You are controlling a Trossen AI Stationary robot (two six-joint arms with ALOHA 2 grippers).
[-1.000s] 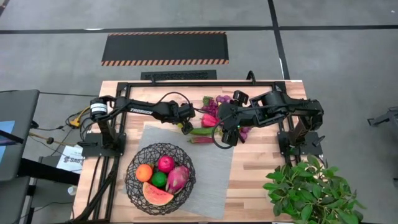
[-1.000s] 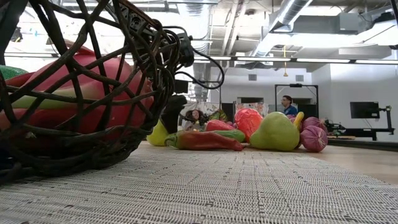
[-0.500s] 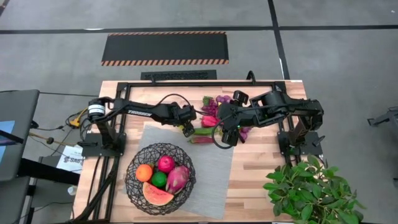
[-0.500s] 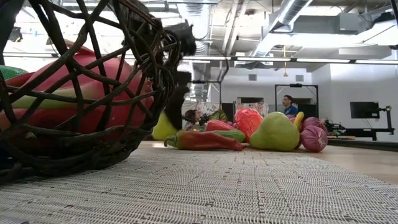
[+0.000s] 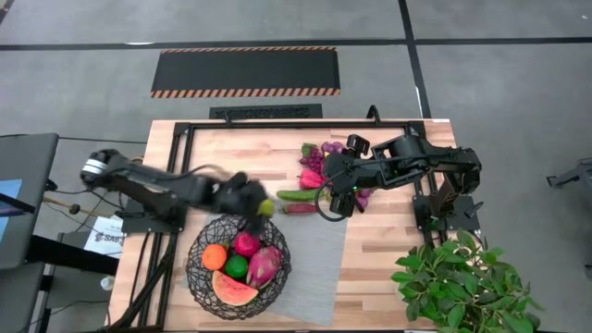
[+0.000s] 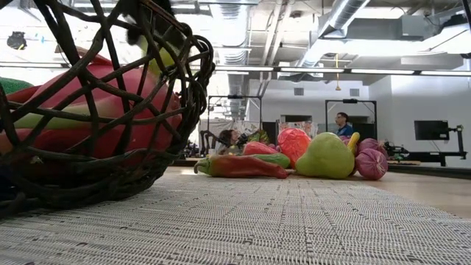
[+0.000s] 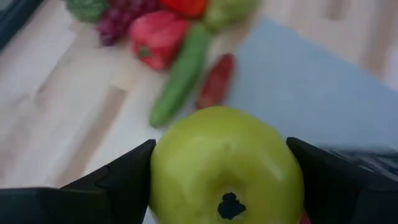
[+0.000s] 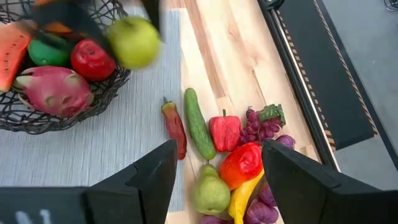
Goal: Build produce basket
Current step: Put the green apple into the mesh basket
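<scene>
- One green apple [image 7: 227,165] is pinched in the left pincer [image 5: 256,207], at the basket's [image 5: 199,268] far rim.
- Right pincer [image 8: 211,171] is spread above the produce pile [image 5: 319,176].

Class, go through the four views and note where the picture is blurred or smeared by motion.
High view: the left arm is smeared. Left wrist view: the green apple is soft, the vegetables beyond blurred. Right wrist view: the apple is smeared over the basket. Low view: the near basket looms large.

Basket [image 5: 239,259] sits on mat [image 5: 314,250]; loose produce [image 5: 319,180] seemingly behind it.
</scene>
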